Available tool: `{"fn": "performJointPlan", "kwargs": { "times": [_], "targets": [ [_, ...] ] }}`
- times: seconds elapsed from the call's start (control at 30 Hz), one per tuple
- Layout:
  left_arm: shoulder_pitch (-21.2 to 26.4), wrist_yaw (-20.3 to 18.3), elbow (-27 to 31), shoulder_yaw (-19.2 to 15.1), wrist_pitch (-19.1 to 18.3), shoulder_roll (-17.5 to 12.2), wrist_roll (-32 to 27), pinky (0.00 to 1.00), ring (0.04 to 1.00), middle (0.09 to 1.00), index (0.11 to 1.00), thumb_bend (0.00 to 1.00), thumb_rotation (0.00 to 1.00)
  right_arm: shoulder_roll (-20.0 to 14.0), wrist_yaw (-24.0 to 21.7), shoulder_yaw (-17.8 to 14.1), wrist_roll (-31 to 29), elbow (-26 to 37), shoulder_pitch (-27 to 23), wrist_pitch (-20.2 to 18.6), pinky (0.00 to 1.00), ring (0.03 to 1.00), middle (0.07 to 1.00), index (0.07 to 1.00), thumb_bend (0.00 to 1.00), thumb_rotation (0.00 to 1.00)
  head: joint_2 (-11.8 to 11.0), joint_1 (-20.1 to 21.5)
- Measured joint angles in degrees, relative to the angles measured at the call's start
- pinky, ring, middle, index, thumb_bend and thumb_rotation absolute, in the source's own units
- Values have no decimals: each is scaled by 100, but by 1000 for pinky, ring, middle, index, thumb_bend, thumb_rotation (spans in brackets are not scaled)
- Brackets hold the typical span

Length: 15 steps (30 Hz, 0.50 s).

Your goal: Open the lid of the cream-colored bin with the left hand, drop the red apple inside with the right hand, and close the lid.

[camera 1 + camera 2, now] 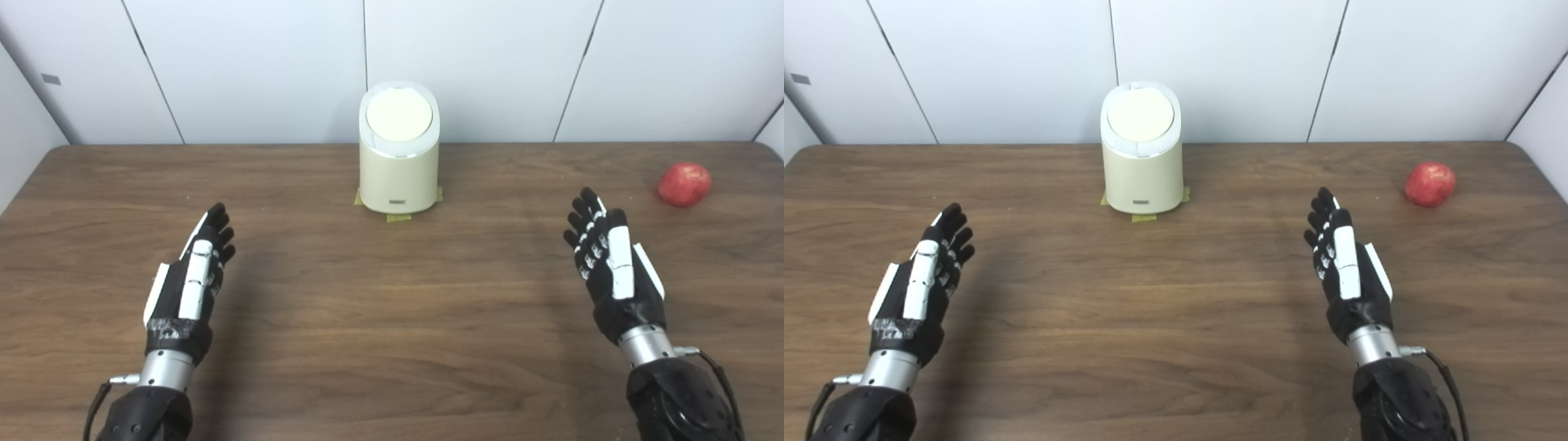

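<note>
**Both hands empty, bin shut, apple off to the right**

While the bin's lid (399, 115) sits flat and closed, we've got both hands out over the worktop (380, 306) holding nothing at all. Our left hand (190, 278) is on the near left with its fingers stretched out straight and close together, pointing toward the far wall, thumb side up. Our right hand (609, 263) mirrors it on the near right, same straight-fingered, empty pose.

We see the cream-colored bin (399, 168) standing upright at the far middle of the worktop, close to the white wall panels (257, 67), with bits of yellowish tape (398, 217) poking out from under its base. It's well apart from either hand.

We spot the red apple (685, 184) lying on the wood at the far right, beyond and to the right of our right hand, not touching it.
</note>
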<state>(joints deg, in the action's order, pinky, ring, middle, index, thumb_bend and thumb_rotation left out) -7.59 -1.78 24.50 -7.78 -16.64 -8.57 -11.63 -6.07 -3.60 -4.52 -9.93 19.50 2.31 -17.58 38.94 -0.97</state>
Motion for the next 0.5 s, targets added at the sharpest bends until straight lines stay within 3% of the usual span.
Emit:
{"fn": "performJointPlan", "kwargs": {
  "times": [0.17,0.43,0.5],
  "targets": [
    [-10,-7,-11,17,61,-3,1,984,987,991,989,413,926,0,-6,11,5,-37,17,19,990,1000,1000,1000,661,1000,-62,18],
    [-34,-22,-67,50,173,-5,-1,996,994,996,992,396,949,2,-53,25,5,-191,47,174,996,1000,1000,1000,654,1000,-430,-35],
    [-54,-22,-78,79,178,-6,2,990,995,991,991,388,957,2,-73,25,-1,-216,63,212,999,1000,1000,1000,654,1000,-431,-35]
  ]
}}
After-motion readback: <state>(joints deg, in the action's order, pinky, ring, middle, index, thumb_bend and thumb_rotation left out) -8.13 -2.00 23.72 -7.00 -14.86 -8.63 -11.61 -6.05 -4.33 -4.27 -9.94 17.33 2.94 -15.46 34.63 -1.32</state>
